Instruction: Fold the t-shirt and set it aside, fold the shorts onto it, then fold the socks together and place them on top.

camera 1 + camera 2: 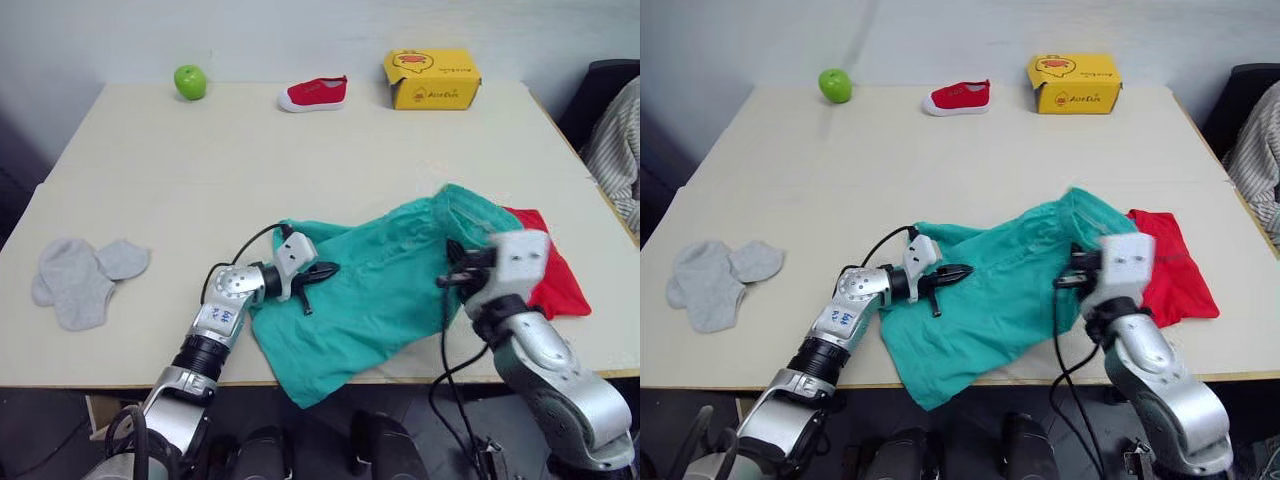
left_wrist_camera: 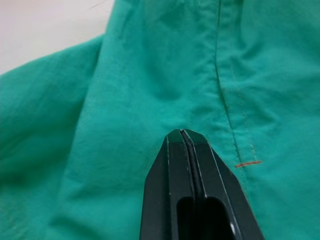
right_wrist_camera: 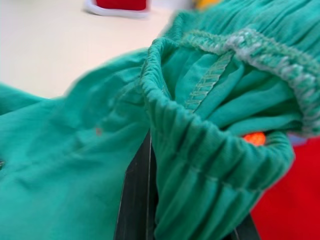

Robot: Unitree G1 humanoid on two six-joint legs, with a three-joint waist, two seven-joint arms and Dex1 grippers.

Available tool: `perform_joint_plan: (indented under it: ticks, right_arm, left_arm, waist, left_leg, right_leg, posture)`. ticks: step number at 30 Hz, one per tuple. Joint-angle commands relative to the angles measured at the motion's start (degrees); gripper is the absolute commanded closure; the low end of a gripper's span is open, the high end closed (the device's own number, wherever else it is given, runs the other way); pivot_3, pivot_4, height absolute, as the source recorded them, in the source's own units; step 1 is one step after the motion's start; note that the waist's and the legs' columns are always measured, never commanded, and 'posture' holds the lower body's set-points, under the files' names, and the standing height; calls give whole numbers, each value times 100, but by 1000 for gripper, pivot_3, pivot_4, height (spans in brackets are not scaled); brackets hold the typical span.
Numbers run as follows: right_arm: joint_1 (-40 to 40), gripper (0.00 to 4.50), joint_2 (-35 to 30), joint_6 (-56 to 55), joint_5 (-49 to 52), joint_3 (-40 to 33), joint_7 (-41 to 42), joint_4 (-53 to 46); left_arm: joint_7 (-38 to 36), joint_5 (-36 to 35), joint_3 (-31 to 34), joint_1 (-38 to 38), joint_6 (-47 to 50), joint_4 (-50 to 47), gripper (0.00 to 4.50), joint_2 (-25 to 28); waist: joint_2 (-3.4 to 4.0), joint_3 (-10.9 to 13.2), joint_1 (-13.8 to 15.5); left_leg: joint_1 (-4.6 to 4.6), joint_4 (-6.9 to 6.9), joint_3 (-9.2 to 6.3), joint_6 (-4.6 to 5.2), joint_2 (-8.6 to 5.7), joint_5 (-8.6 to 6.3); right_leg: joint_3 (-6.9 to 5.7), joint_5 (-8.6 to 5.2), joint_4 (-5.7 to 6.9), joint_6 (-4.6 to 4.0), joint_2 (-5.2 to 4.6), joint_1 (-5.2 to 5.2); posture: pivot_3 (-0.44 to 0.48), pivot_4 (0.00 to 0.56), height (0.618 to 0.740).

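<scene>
**Shorts spread beside the t-shirt**

Head view: teal shorts (image 1: 385,285) overlap the red t-shirt (image 1: 545,270) on the table's (image 1: 300,160) right side; 2 grey socks (image 1: 82,277) lie far left.

Left wrist: left gripper (image 2: 184,137) clenched empty above shorts.

Right wrist: right gripper (image 3: 150,200) grasps the waistband.
</scene>
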Motion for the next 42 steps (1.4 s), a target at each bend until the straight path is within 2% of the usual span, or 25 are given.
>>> perform_joint_plan:
  ticks: [1,6,9,16,20,23,26,30,32,34,38,42]
  right_arm:
    - [-607,4430,448,391,-523,840,55,-123]
    - [-858,4430,1207,436,-1033,1726,324,499]
    - [-804,4430,1360,327,-1358,2124,611,893]
    - [-1013,4430,1934,7,-1685,2437,1290,1569]
    - [-972,3414,2106,118,-1302,2341,2048,1637]
    - [-1099,2393,2067,-40,-908,1952,2766,1745]
    - [-1100,1356,2014,323,-8,1473,3649,1712]
    - [-1021,52,1249,629,1592,524,5358,1436]
    - [-1045,120,847,649,2038,25,5903,1627]
    - [-1137,576,597,534,2090,-232,6201,1963]
    - [-1637,1995,374,-522,1205,-125,6839,3097]
    - [-2349,3436,698,-2134,146,209,7284,4793]
  left_arm:
    - [-15,-68,166,119,111,-483,4500,222]
    - [92,-35,280,236,346,-526,4500,426]
    - [140,-59,377,390,412,-609,4500,536]
    - [207,-369,763,888,650,-1065,4500,659]
    - [242,-633,1093,1195,968,-1506,4500,820]
    - [266,-977,1474,1370,1303,-1728,4500,964]
    - [226,-1321,1787,1468,1431,-1891,4500,1014]
    - [-12,-1360,2176,1707,632,-1647,4500,1243]
    - [-42,-1659,2435,1512,525,-1631,4500,1201]
    - [-280,-1920,2443,1303,518,-1746,4500,1195]
    - [-643,-2091,1907,759,906,-2175,4500,1181]
    - [-911,-1707,1141,509,869,-2233,4500,1155]
  waist:
    - [-1,0,5]
    - [-1,1,40]
    - [-3,-1,12]
    - [-3,-1,-40]
    - [-4,-1,-31]
    - [-4,0,-20]
    - [-5,0,1]
    - [-6,1,10]
    - [-9,2,16]
    - [-14,5,30]
    - [-15,5,32]
    - [-14,4,-25]
  left_leg:
    - [0,-1,-3,-10,4,6]
    - [-10,0,-11,-17,-5,16]
    - [-12,3,-6,-1,-13,9]
    - [-6,3,-3,-9,-1,13]
    - [-6,1,-6,-16,3,16]
    - [-6,1,-6,-14,2,15]
    - [-6,1,-9,-14,1,15]
    - [-6,2,-15,-2,-6,8]
    - [-8,2,-13,5,-9,4]
    - [-7,6,-14,8,-9,2]
    - [-3,6,-11,3,-11,5]
    - [0,4,-3,-9,-44,13]
  right_leg:
    - [-3,-4,8,-7,4,-5]
    - [-13,-9,41,-16,2,-9]
    - [-9,-4,34,-8,-8,-5]
    - [-8,-5,41,-10,2,-8]
    - [-9,-8,46,-14,6,-10]
    - [-8,-8,44,-14,4,-10]
    - [-10,-7,44,-14,2,-9]
    - [-13,-7,40,-14,-5,-3]
    - [-12,-5,33,-11,-9,0]
    - [-14,-3,30,-9,-9,4]
    - [-15,-1,35,-8,-6,5]
    - [-10,-1,40,-8,-2,3]
  posture:
    - [0,150,740]
    - [0,150,740]
    - [0,150,740]
    - [0,150,740]
    - [0,150,740]
    - [0,150,740]
    - [0,150,740]
    - [0,150,740]
    - [0,150,740]
    - [0,150,740]
    - [0,150,740]
    - [0,150,740]
